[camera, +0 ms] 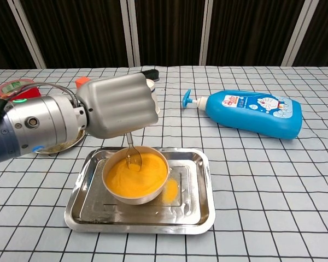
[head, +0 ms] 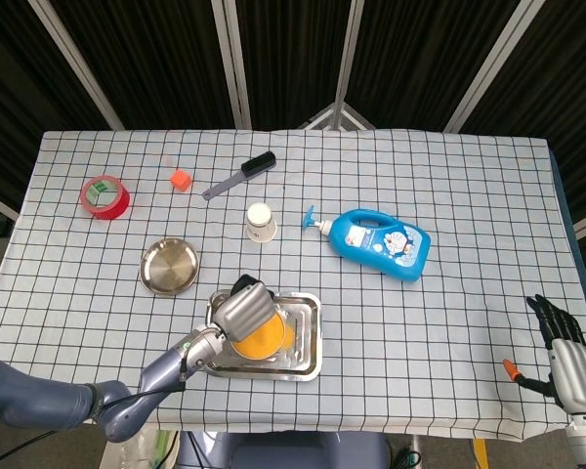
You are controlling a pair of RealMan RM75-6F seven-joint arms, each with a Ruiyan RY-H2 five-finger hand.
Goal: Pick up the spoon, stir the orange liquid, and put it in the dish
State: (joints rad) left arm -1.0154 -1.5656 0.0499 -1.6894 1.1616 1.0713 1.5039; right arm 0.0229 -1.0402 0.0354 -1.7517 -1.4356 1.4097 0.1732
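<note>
Below my left hand (camera: 117,105) | metal spoon (camera: 132,155) gripped, bowl dipped in white bowl's orange liquid (camera: 136,176) | stirring step | next: lift, carry to round steel dish (head: 170,265) beyond hand.

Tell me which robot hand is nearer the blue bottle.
Left. The left robot hand is over the bowl, beside the blue bottle; the right robot hand is at the table's edge.

I see bright, even light from overhead and soft shadows. Glare glints off the steel tray (camera: 202,188). Both views look sharp.
</note>
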